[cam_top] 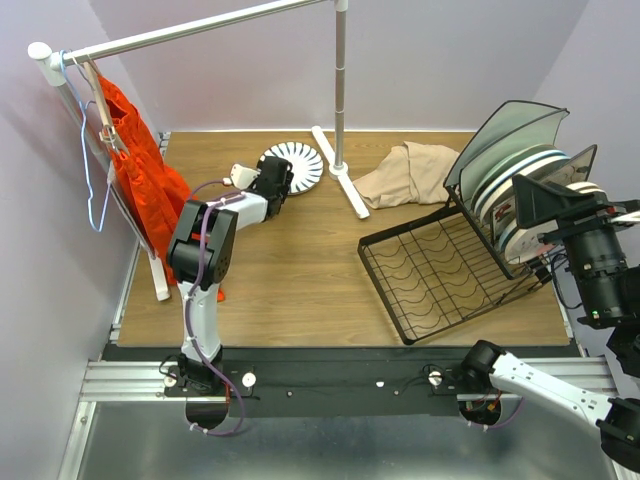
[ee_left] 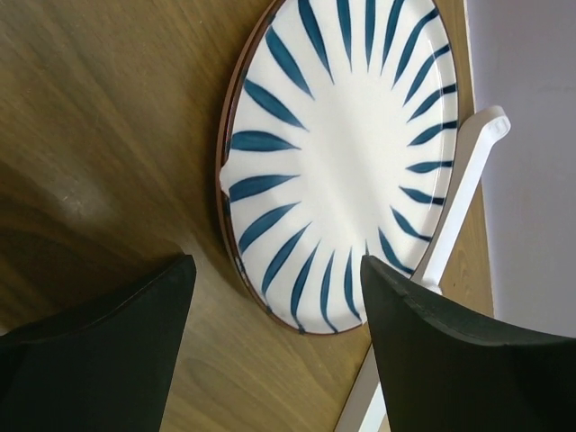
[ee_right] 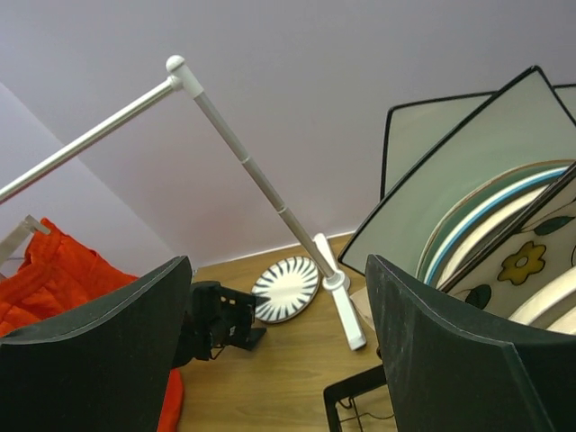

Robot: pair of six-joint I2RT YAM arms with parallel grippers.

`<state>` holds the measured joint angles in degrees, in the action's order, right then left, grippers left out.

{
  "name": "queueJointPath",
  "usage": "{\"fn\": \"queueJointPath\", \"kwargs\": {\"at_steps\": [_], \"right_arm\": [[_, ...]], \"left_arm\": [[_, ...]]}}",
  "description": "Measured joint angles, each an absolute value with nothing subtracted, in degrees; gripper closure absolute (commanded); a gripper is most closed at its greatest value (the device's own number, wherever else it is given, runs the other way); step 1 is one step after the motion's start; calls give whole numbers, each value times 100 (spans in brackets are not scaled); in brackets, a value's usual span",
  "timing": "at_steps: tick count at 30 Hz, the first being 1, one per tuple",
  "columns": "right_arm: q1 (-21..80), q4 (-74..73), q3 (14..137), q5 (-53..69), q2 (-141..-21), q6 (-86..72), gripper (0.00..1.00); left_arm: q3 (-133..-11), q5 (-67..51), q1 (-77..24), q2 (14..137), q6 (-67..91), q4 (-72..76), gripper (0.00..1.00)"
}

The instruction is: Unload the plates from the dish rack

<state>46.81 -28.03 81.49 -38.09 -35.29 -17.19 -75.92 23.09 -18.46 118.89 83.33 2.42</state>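
A round white plate with dark blue stripes [cam_top: 294, 165] lies flat on the wooden table at the back, beside the rail's foot. My left gripper [cam_top: 275, 187] hovers at its near edge, open, with nothing between the fingers; in the left wrist view the striped plate [ee_left: 337, 153] lies just beyond the left gripper [ee_left: 274, 265]. The black wire dish rack [cam_top: 384, 292] sits on the right. Several plates [cam_top: 505, 185] stand in its upright section, a pale green square one [ee_right: 468, 171] at the back and a floral one [ee_right: 522, 270] in front. My right gripper [cam_top: 530, 203] is open beside them, holding nothing.
A white clothes rail [cam_top: 340, 90] stands at the back, its foot [cam_top: 340, 178] lying between the striped plate and a beige cloth [cam_top: 410, 170]. A red-orange garment [cam_top: 140, 170] hangs at the left. Lilac walls close in on three sides.
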Motion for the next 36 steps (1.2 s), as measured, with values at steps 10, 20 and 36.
{"fn": "queueJointPath", "kwargs": {"at_steps": [10, 20, 36], "right_arm": [[4681, -3343, 7972, -3916, -3542, -2257, 14], [4681, -4053, 7968, -4261, -3986, -3017, 21], [4681, -5328, 8643, -5837, -4359, -4372, 32]], "left_arm": [[-6845, 1752, -1850, 11297, 7408, 344, 20], [-5859, 773, -2287, 10119, 5623, 1179, 24], [-5754, -2499, -3765, 7972, 3221, 3048, 23]]}}
